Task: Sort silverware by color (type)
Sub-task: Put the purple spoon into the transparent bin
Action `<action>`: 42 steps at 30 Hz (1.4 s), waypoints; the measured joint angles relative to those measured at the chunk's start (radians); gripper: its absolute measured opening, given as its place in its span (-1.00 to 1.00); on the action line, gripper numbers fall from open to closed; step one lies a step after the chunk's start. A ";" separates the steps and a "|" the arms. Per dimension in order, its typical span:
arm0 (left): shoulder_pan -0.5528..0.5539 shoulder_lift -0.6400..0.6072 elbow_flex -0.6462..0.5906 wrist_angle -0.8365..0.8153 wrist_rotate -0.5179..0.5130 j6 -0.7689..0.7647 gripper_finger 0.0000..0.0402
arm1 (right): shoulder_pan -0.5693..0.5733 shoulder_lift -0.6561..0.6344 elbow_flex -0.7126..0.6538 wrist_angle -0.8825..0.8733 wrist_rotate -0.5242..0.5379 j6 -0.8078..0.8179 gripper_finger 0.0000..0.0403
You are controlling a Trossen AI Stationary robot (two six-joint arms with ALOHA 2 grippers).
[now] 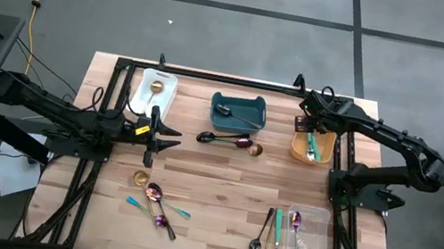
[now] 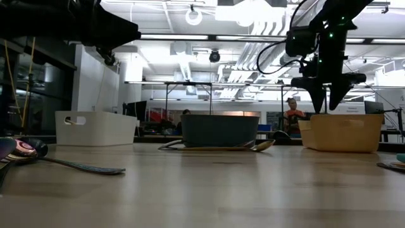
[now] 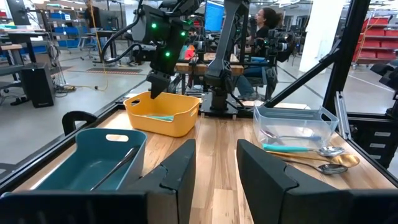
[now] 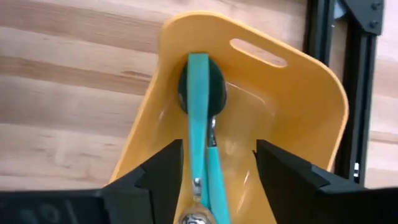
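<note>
My open fingers (image 4: pixel 160 180) hang over the orange bin (image 4: pixel 298 118), where two teal-handled utensils (image 4: pixel 200 124) lie crossing each other, pointing to twelve o'clock.

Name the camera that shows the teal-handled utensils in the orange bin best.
Right wrist view: teal-handled utensils fill the orange bin below the open right gripper. High view shows them small; left wrist view a teal sliver; low view only the bin wall.

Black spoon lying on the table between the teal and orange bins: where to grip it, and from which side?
Take the black spoon mid-handle, from straight above, jaws across its width. It lies flat, bowl toward the white bin, its handle running toward the orange bin and meeting an iridescent spoon there. So I'd grip nearer the bowl, though another spoon's handle lies right alongside there.
</note>
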 joint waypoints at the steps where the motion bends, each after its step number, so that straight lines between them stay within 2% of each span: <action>1: 0.000 0.000 0.000 0.000 0.000 0.000 -0.45 | 0.004 -0.008 0.007 -0.001 -0.006 -0.016 -0.01; 6: 0.000 0.000 0.000 -0.001 0.000 0.001 -0.45 | 0.104 -0.084 0.025 0.081 0.020 -0.034 0.00; 12: 0.000 0.000 0.000 -0.002 0.000 0.001 -0.45 | 0.355 -0.113 0.025 0.295 0.126 -0.046 0.00; 15: 0.000 0.000 0.000 -0.002 0.000 0.001 -0.45 | 0.486 -0.077 0.025 0.435 0.182 -0.075 0.00; 20: 0.000 0.000 0.000 -0.003 0.000 0.000 -0.45 | 0.646 0.027 0.025 0.718 0.238 -0.234 0.00; 27: 0.000 0.000 0.000 -0.007 0.000 0.001 -0.45 | 0.748 0.247 0.025 1.155 0.279 -0.472 0.00; 30: 0.000 0.000 0.000 -0.007 0.000 0.001 -0.45 | 0.756 0.340 0.025 1.280 0.266 -0.551 0.00; 33: 0.000 0.000 0.000 -0.007 0.000 0.001 -0.45 | 0.755 0.394 0.024 1.361 0.199 -0.611 0.00; 42: 0.000 0.000 0.000 -0.007 0.000 0.012 -0.45 | 0.767 0.385 0.024 1.437 -0.039 -0.681 0.00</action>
